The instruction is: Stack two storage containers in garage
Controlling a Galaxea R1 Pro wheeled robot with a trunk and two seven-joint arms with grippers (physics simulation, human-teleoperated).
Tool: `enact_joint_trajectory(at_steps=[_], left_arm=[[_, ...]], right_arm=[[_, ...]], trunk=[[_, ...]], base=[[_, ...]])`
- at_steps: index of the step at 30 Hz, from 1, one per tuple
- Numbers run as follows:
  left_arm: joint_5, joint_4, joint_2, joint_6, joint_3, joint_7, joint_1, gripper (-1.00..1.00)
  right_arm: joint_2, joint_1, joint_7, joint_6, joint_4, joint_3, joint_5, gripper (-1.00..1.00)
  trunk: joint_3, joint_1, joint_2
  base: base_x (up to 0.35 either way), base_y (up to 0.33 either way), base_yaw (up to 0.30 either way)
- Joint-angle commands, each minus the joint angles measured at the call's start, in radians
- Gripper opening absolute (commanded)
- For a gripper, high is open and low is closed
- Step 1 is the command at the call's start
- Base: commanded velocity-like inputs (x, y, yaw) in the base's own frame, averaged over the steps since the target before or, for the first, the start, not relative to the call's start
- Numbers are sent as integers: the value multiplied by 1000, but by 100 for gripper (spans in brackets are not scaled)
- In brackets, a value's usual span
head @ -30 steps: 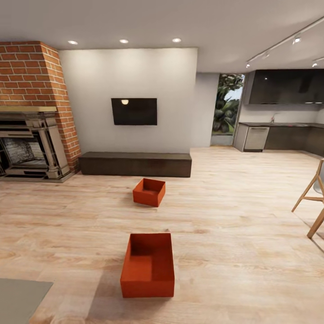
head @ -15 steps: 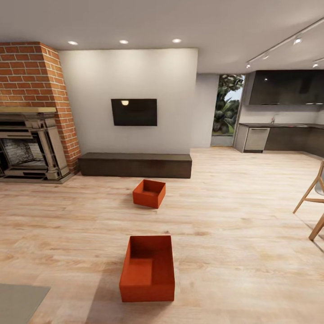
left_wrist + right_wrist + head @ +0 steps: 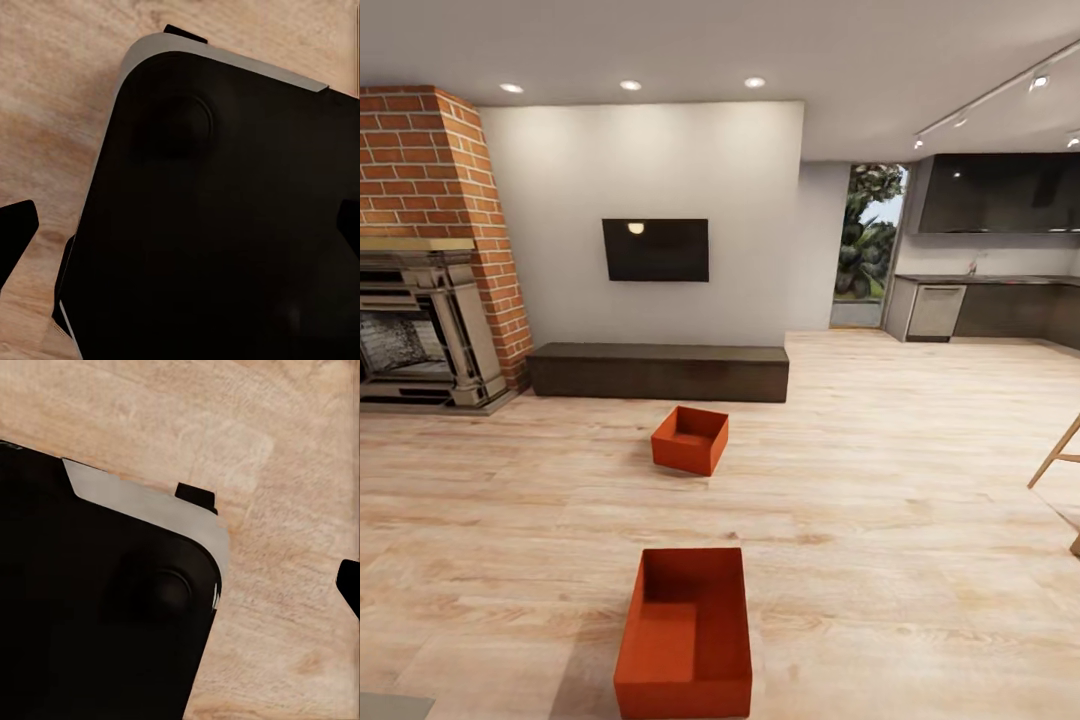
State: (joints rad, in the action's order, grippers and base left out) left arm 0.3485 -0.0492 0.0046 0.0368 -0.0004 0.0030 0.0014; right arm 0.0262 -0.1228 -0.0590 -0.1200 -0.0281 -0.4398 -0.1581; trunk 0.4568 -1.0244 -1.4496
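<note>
Approach step, in the living room. Near bin (image 3: 685, 635) lies on the plank floor (image 3: 900, 520) just ahead of the robot's base (image 3: 225, 225); far bin (image 3: 690, 438) is beyond it, before the bench (image 3: 658, 371). Both wrist views look down past the base; the grippers are open. Next: close in and lower the arms to the near bin's rims. Open floor surrounds both bins.

No readable text, label, brand, number or sign on anything in view.
</note>
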Motion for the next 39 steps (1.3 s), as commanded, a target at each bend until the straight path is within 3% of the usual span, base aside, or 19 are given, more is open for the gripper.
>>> enact_joint_trajectory(at_steps=[1, 26, 39], left_arm=[[4, -1, 0, 2, 0, 0, 0, 100], [4, -1, 0, 2, 2, 1, 0, 100], [6, -1, -1, 3, 6, 2, 0, 100]], right_arm=[[0, -1, -5, -6, -3, -7, -11, 100], [0, -1, -5, -6, -3, -7, -11, 100], [0, -1, -5, -6, -3, -7, -11, 100]], trunk=[[1, -1, 0], [1, -1, 0], [1, -1, 0]], base=[[322, 0, 0], [318, 0, 0], [32, 85, 0]])
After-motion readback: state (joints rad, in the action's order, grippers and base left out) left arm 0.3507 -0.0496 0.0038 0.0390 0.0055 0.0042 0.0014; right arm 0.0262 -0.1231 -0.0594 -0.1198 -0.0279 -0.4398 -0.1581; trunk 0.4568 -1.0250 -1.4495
